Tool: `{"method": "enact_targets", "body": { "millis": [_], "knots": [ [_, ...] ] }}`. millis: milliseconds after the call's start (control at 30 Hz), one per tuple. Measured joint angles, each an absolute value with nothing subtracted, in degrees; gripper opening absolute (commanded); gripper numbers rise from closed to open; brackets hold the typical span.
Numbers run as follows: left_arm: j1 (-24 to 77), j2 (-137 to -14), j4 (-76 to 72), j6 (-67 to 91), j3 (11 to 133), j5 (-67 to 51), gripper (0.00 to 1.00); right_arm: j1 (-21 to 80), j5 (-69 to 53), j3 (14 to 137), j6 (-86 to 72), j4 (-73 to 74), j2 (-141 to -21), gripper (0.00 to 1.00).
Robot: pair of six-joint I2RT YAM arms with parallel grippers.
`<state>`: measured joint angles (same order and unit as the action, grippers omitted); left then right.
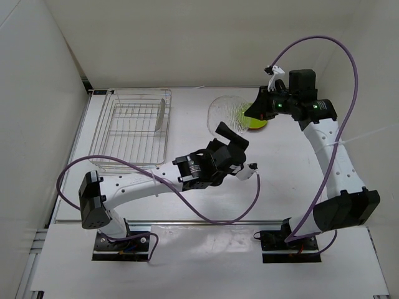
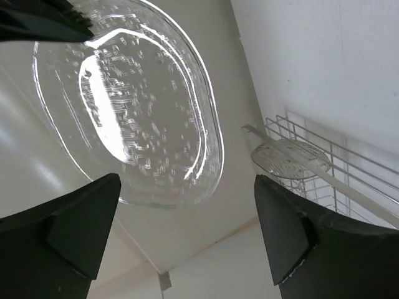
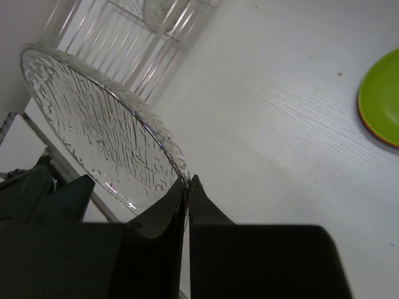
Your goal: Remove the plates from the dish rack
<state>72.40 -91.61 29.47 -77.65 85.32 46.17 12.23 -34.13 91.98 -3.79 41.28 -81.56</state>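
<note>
- The white table (image 1: 187, 187) carries everything, with both arms bolted at its near edge.
- The dish rack (image 1: 118, 134), a silver wire basket, sits in the far left corner of the table, with its left side along the table's left edge.
- The right arm (image 1: 333, 162) rises from the near right and bends left close to the far edge. The left arm (image 1: 143, 184) is raised high over the near half and reaches right toward the middle.
- A clear glassy plate (image 1: 224, 111) is tilted up on edge near the far edge of the table, just right of the rack and between the two grippers. I cannot tell whether its lower rim touches the table.
- A second clear plate (image 1: 162, 113) stands upright on edge inside the rack, against the right side toward the rack's far right corner.
- The lime green plate (image 1: 259, 123) lies flat on the table just right of the tilted plate and is partly hidden under the right arm's wrist. In the right wrist view the rim of an orange plate (image 3: 372, 131) shows beneath it, so the two are stacked.
- The right gripper (image 3: 187, 185) is pinched narrow on the rim of the clear glassy plate, with one finger on each face.
- The left gripper (image 2: 187, 184) has its jaws wide and holds nothing. Its fingers sit on either side below that plate's rim, and neither is seen touching it.
</note>
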Motion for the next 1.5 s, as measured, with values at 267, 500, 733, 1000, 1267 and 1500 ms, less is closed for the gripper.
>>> {"method": "enact_targets", "body": {
  "millis": [267, 500, 733, 1000, 1267, 1500],
  "knots": [
    [67.64, -90.35, 39.07, -73.14, 84.42, 44.77, 1.0, 11.62, -22.02, 89.78, -9.26, 37.78, -86.48, 0.0],
    [50.28, -91.37, 42.76, -63.24, 100.75, 41.34, 1.0, 10.2, -16.8, 82.0, -7.46, 36.12, -94.8, 0.0],
    [30.59, -89.62, 41.95, -44.99, 108.86, 35.38, 1.0, 6.26, -15.05, 74.04, -4.82, 34.02, -97.54, 0.0],
    [16.62, -89.19, 44.93, -27.2, 100.05, 18.35, 1.0, 3.62, -14.57, 73.97, -0.95, 31.64, -103.15, 0.0],
    [14.2, -87.31, 44.23, -20.6, 94.02, 7.84, 1.0, 2.28, -14.26, 74.39, 1.74, 31.68, -106.59, 0.01],
    [14.2, -85.36, 41.98, -18.26, 90.04, 3.79, 1.0, 2.24, -14.52, 78.11, 2.46, 33.19, -111.07, 0.04]
  ]
}}
